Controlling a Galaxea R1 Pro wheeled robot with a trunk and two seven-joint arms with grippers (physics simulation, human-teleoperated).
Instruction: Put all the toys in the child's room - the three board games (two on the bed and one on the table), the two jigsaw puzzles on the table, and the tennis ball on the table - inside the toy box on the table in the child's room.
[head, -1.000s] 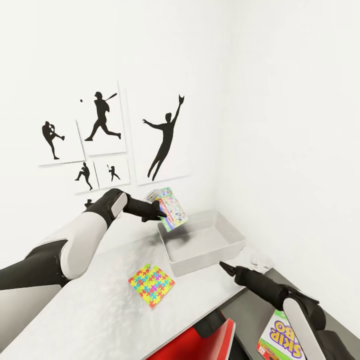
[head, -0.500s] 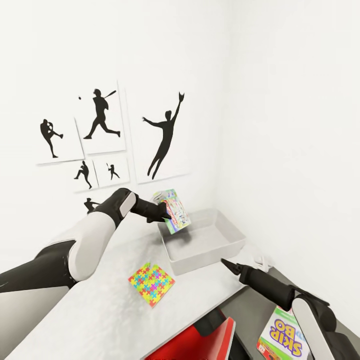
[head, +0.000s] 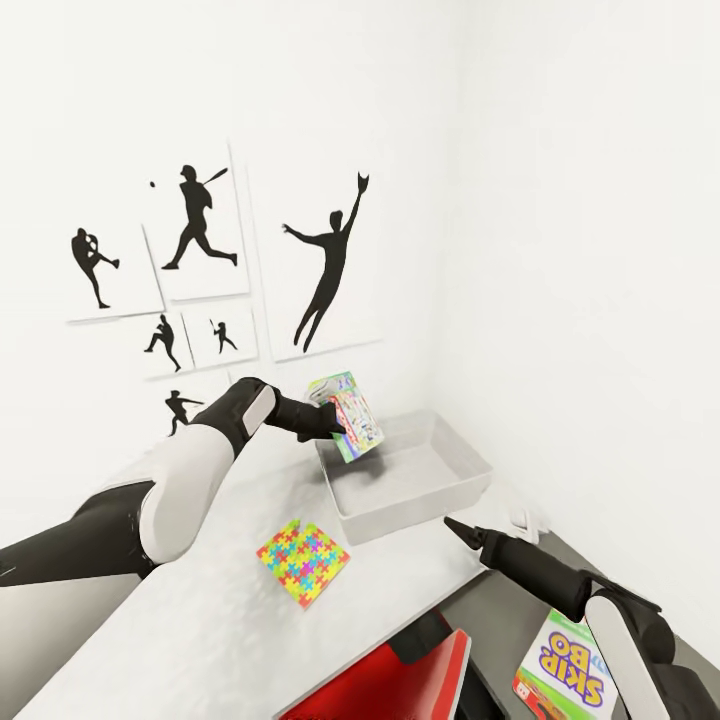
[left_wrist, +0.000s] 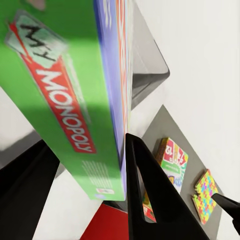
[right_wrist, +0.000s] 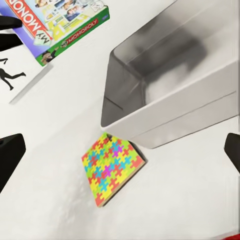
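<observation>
My left claw is clamped on the Monopoly box, one finger on each broad face, as the left wrist view shows with the green edge wedged between the dark fingers. The box hangs in the air, tilted, its long axis running up and away from the claw toward the wall, its lower corner above the far-left part of the toy box. That is what the next move hinges on: I judge the game is only just over the rim, so the bin's open floor lies onward and to the right of the claw. I would carry it further that way before letting go, or the game may catch the rim and tip onto the bench.

The puzzle lies flat on the bench just in front of the toy box's near wall, apart from it in the head view, though the right wrist view makes them look almost touching. My right claw hovers beside the bin's near-right corner; its fingers look spread and empty, as best I can tell. It is the nearer arm to the puzzle.
</observation>
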